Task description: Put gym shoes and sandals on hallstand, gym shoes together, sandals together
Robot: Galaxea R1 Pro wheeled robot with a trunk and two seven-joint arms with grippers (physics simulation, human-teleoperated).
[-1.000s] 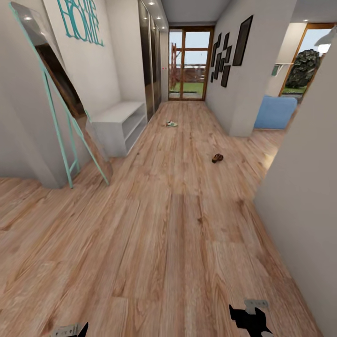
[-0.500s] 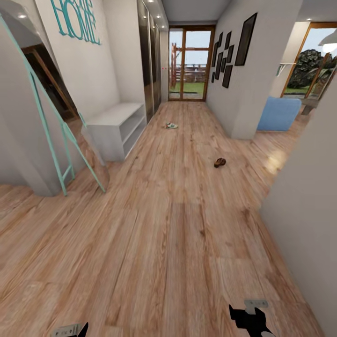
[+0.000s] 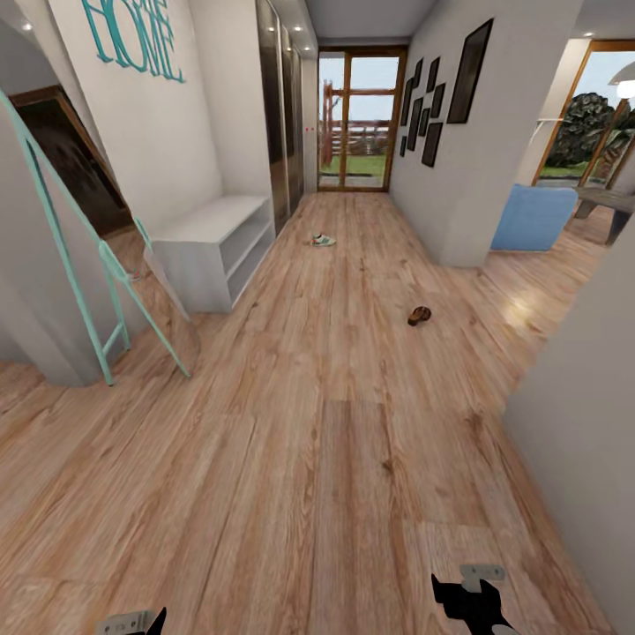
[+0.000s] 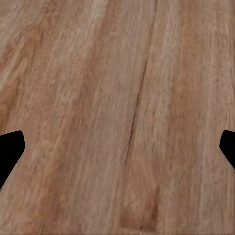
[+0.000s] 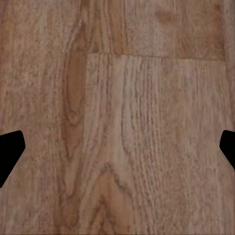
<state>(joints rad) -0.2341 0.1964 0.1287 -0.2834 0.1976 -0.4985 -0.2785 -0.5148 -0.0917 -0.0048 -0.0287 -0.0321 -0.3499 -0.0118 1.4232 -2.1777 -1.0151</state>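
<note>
1. Risk: both shoes in sight lie well ahead on the corridor floor (image 3: 335, 459). The gym shoe (image 3: 323, 239) sits near the hallstand (image 3: 212, 231), the sandal (image 3: 419, 315) mid-corridor, well apart. Driving in carelessly, I could nudge the sandal or clip the leaning mirror (image 3: 79, 256).
2. Risk: only one of each pair is visible; I may miss the mates.
3. Left tool (image 4: 117, 152): spread wide, empty, above bare planks.
4. Right tool (image 5: 117, 152): spread wide, empty, touching nothing.
</note>
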